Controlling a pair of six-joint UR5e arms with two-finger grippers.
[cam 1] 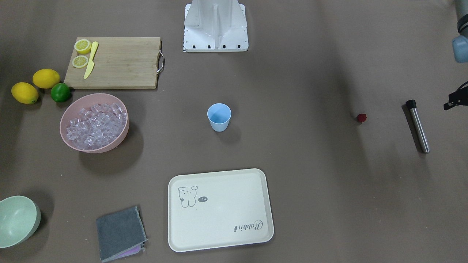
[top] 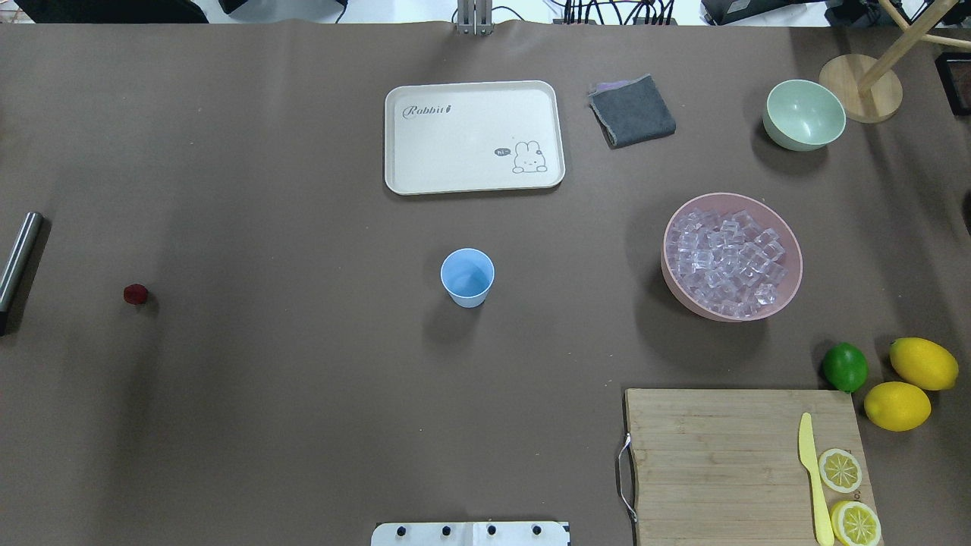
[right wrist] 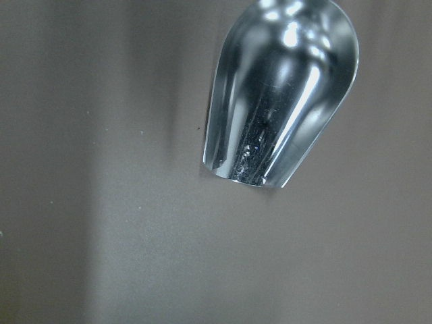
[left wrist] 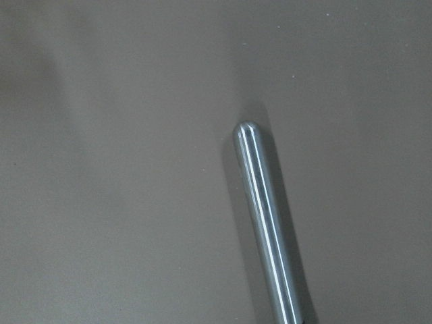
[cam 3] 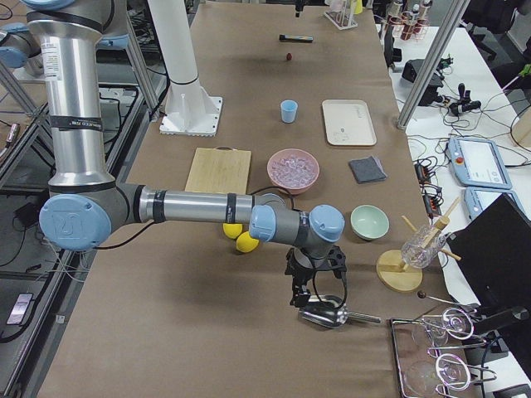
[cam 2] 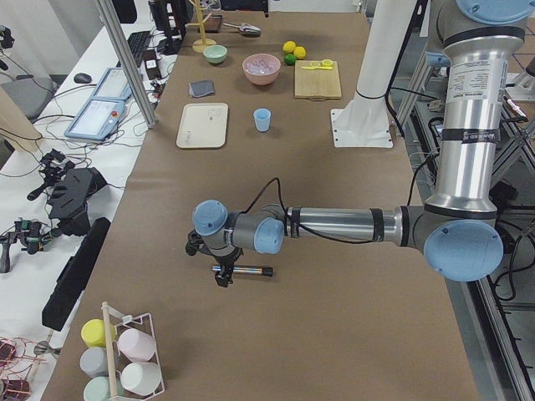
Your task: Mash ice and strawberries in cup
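The light-blue cup (top: pixel 467 277) stands upright and empty mid-table. The ice (top: pixel 728 258) is heaped in a pink bowl (top: pixel 665 250) off to the cup's right in the overhead view. One dark red strawberry (top: pixel 135 294) lies far to the cup's left, near a steel rod (cam 1: pixel 418 126). My left gripper (cam 2: pixel 224 277) hovers over that rod (left wrist: pixel 266 223); I cannot tell its state. My right gripper (cam 3: pixel 318 292) hangs over a metal scoop (right wrist: pixel 280 94) beyond the table's right end; its state I cannot tell either. Neither wrist view shows fingers.
A cream tray (top: pixel 474 136), a grey cloth (top: pixel 632 111) and a pale green bowl (top: pixel 804 115) lie along the far side. A cutting board (top: pixel 728 455) holds lemon slices and a yellow knife; a lime (top: pixel 844 366) and two lemons (top: pixel 910 383) sit beside it.
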